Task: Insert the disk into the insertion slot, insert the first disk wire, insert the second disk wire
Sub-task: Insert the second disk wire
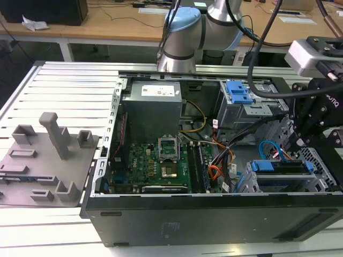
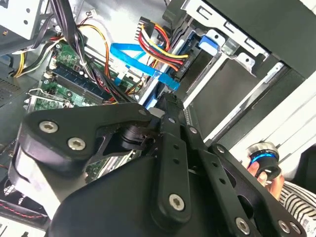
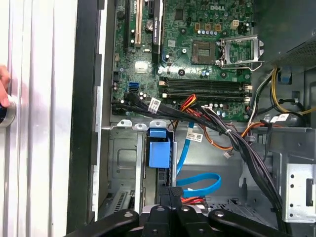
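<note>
- The open computer case (image 1: pixel 161 214) lay on its side on a table (image 1: pixel 64 80) of ribbed light metal slats
- A grey moulded fixture plate (image 1: pixel 43 160) with upright blocks sat on the table at the exterior view's left of the case
- Behind ran a wooden bench (image 1: pixel 107 24) with papers and cables on it
- The disk (image 1: pixel 284 167) in its blue carrier sat in the insertion slot (image 1: pixel 268 184), at the exterior view's right end of the case
- The second disk wire (image 3: pixel 200 181), thin and light blue, curved in a loop just beside the disk in the first wrist view
- The end effector (image 2: pixel 165 106) hung low over the disk end of the case, close to the blue wire; its fingers were together
- A person's hand (image 2: pixel 266 173) held a round blue-ringed knob beside the case in the second wrist view
</note>
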